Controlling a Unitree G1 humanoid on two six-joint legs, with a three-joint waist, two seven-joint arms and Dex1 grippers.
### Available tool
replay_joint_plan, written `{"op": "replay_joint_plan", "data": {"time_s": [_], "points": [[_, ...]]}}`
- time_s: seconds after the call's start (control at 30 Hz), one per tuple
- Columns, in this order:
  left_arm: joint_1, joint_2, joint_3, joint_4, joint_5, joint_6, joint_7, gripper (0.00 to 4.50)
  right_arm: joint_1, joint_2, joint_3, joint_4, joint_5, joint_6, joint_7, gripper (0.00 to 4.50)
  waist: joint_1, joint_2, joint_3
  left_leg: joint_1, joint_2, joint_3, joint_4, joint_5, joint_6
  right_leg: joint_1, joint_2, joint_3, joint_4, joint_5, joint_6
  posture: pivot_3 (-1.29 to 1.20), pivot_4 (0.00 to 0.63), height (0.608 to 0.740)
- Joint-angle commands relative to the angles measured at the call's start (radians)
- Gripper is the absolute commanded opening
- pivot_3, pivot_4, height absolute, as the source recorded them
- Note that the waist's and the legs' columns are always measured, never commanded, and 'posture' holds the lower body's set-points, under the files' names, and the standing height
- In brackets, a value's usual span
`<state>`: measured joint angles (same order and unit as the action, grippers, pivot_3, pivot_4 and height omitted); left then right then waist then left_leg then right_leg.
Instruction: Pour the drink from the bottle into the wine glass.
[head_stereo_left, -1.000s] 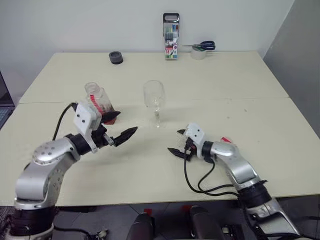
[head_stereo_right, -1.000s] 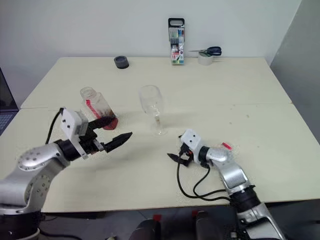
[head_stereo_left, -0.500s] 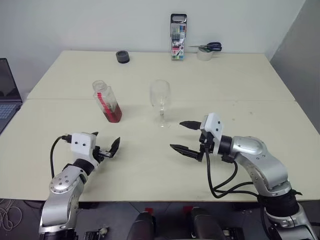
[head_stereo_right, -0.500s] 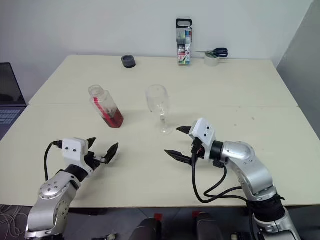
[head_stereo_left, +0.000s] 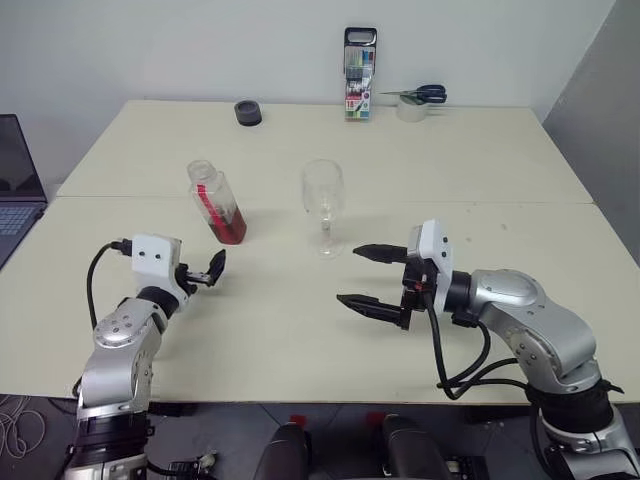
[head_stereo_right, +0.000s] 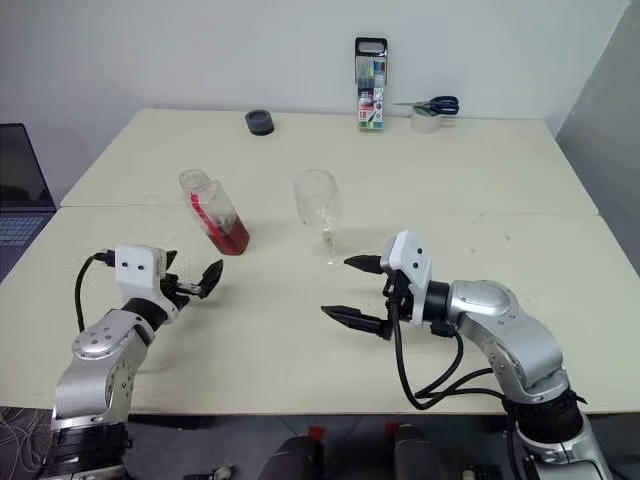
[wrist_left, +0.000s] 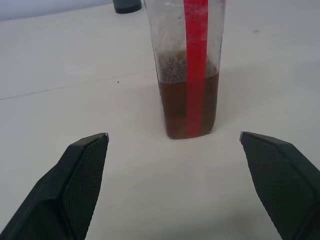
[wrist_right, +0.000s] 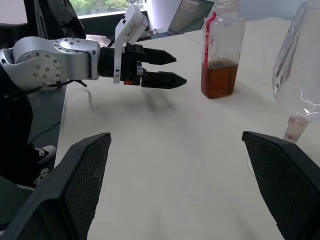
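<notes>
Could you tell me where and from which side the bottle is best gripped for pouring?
Grip the bottle around its flat-sided body, probably above the drink, coming level from the robot's side with the open left end effector. It stands upright, uncapped, facing that end effector.

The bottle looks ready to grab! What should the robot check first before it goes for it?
1. bottle standing upright on the table: ok.
2. Cap off, so it can pour: ok, the mouth looks open.
3. drink inside: ok, the bottle is nearly half full.
4. left gripper jaws open and aimed at the bottle, apart from it: ok.
5. wine glass upright and clear of the bottle: ok.
6. right gripper jaws open, holding nothing, near the glass but not touching: ok.
</notes>
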<state>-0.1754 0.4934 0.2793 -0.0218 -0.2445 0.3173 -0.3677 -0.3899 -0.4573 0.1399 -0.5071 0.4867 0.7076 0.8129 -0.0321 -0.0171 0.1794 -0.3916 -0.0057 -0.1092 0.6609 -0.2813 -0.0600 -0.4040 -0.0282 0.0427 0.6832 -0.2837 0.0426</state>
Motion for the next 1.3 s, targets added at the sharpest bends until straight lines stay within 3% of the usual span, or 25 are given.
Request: {"op": "replay_joint_plan", "data": {"time_s": [0.03,0.87,1.3], "points": [[-0.034,0.013,0.000,0.024,0.018,-0.037,-0.001,4.50,-0.019,-0.008,-0.007,-0.043,0.020,-0.007,-0.011,4.48,0.000,0.000,0.000,0.000,0.000,0.000,0.000,0.000,0.000,0.000,0.000,0.000,0.000,0.000,0.000,0.00,0.150,0.740],[-0.270,0.013,-0.062,0.397,0.078,-0.218,-0.069,4.50,-0.047,-0.035,0.004,-0.049,0.021,-0.001,-0.039,4.48,0.000,0.000,0.000,-0.001,0.000,-0.001,0.000,0.000,0.000,0.000,0.000,-0.001,0.000,0.000,0.000,0.00,0.150,0.740],[-0.284,-0.014,-0.078,0.424,0.074,-0.249,-0.068,4.50,-0.046,-0.050,0.015,-0.047,0.019,-0.006,-0.037,4.48,0.000,0.000,0.000,-0.001,-0.001,-0.001,0.001,0.000,0.000,0.000,0.000,-0.001,0.000,0.000,0.000,0.00,0.150,0.740]]}}
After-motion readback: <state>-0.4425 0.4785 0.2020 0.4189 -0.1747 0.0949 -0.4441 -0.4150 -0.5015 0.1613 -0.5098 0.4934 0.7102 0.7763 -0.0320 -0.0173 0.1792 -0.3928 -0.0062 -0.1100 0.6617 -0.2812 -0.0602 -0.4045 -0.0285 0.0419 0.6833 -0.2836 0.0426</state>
